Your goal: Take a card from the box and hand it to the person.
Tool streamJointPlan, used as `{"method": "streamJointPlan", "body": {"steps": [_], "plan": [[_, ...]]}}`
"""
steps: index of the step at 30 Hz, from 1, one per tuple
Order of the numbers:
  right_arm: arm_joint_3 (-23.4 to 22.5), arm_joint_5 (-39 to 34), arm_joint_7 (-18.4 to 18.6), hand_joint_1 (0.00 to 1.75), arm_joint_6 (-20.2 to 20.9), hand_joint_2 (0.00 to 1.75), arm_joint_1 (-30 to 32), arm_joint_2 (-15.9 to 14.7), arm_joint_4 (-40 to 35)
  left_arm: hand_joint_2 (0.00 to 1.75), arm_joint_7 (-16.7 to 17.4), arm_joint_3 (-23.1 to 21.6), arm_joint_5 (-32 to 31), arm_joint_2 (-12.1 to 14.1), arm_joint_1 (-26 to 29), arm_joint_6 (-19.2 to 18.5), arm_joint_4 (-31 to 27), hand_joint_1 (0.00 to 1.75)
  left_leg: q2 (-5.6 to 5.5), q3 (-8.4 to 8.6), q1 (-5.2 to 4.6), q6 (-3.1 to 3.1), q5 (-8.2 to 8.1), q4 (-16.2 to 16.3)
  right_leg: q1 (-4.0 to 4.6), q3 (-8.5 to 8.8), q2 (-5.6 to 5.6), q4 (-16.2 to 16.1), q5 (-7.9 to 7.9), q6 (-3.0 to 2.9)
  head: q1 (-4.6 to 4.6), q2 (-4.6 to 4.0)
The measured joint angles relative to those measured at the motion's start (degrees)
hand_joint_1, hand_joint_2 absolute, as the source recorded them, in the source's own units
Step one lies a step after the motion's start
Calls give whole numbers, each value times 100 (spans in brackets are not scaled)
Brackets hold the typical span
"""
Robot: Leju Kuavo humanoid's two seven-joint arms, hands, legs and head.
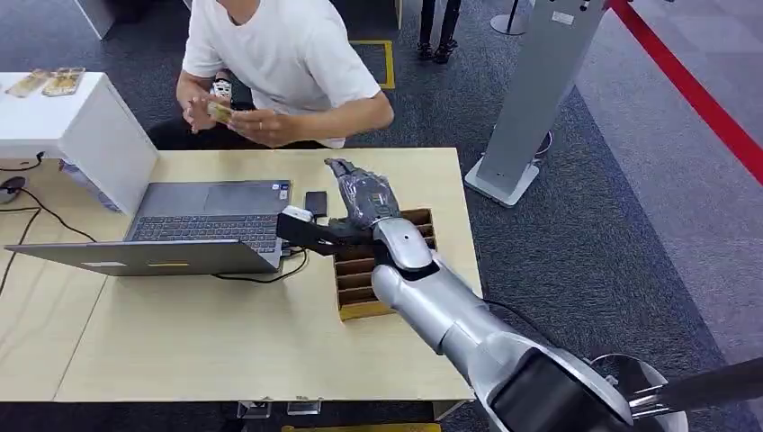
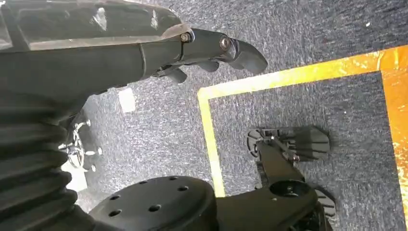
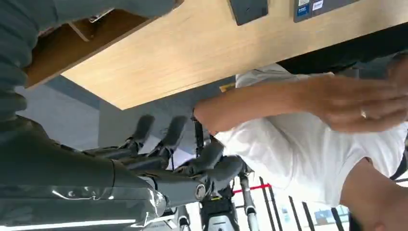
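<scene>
Reaching forward over the table, the right hand [image 1: 362, 193] sits just beyond the far end of the box [image 1: 360, 286], fingers extended toward the person [image 1: 279, 63]; in the right wrist view the fingers [image 3: 173, 139] look loosely spread and slightly curled with nothing visibly between them, so I read it as empty, though a thin card could be hidden. The left hand [image 2: 211, 50] hangs by the robot's side over the carpet, fingers extended, holding nothing. Card location: the person's hands [image 1: 234, 117] are together in front of their chest with a small yellowish item [image 1: 219, 110] in them, possibly a card, too small to be sure. The box is a slotted cardboard tray on the right part of the table, partly under the robot's forearm; its contents can't be made out. Judged step: either the tail of a handover or the hand is between picks; next move likely calls for pulling the arm back and lowering the fingers into a box slot to pinch a card. Surface: light wooden table [image 1: 207, 342], an open laptop [image 1: 193, 229] on its left half, a small black device [image 1: 315, 201] beside it, cable trailing. Room: dark grey carpet, yellow floor tape [image 2: 211, 134], red barrier belt [image 1: 702, 94], a grey stand [image 1: 531, 99], a white counter [image 1: 63, 121].
</scene>
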Motion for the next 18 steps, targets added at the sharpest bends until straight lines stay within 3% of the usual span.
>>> {"method": "streamJointPlan", "body": {"steps": [10,18], "plan": [[13,-419,-98,0,-467,175,5,-107,13,0,-2,0,63,26,5,2,0,0,0,1,0,0,0,1,0,0,0,0,0,0,2,0],[-212,-592,-13,0,-877,175,466,-676,-1201,0,-68,2,184,44,92,92,0,0,0,2,-1,0,0,2,-1,-2,1,-2,0,0,7,0]]}}
